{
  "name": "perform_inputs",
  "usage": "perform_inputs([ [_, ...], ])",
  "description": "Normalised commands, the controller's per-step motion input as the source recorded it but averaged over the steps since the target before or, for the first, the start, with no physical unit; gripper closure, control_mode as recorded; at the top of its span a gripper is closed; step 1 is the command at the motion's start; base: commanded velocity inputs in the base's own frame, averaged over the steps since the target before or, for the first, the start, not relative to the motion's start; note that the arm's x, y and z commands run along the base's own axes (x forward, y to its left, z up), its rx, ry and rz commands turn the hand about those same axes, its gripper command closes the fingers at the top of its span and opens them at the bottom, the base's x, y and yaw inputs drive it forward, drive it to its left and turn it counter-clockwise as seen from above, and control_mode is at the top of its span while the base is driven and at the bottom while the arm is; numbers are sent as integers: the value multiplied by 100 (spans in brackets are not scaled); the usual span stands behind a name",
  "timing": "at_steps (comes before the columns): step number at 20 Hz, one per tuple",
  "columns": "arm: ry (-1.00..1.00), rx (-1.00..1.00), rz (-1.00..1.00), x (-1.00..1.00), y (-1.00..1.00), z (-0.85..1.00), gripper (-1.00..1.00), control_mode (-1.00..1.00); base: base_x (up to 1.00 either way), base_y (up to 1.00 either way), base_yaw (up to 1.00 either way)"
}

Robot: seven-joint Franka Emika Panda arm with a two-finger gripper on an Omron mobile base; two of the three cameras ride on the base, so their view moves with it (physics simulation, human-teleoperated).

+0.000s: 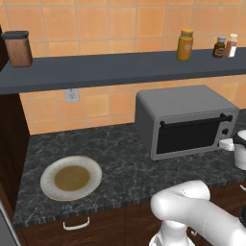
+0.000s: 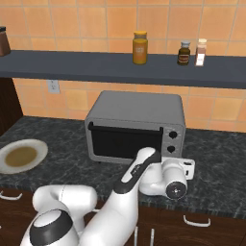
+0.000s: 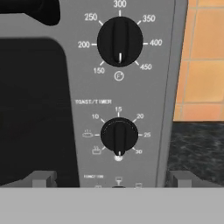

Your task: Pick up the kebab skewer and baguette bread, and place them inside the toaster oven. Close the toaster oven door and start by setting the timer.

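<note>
With its dark glass door (image 2: 126, 141) shut, the boxy grey toaster oven (image 2: 137, 127) awaits timer setting; the gripper (image 3: 113, 183), fingers apart, faces the black timer knob (image 3: 119, 135); food presumably inside.

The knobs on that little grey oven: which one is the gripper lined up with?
The lower knob, labelled TOAST/TIMER, ringed by 10 to 30. It sits just above the gripper; the temperature knob, marked 150 to 450, is higher on the toaster oven.
</note>
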Motion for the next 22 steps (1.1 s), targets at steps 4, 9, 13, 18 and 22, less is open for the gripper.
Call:
perform_inputs([
  [4, 0, 0, 0, 17, 0, 0, -100, -100, 0, 0, 0],
  [9, 0, 0, 0, 17, 0, 0, -100, -100, 0, 0, 0],
  [13, 0, 0, 0, 13, 0, 0, -100, -100, 0, 0, 0],
  [18, 0, 0, 0, 13, 0, 0, -100, -100, 0, 0, 0],
  [22, 0, 0, 0, 12, 0, 0, -100, -100, 0, 0, 0],
])
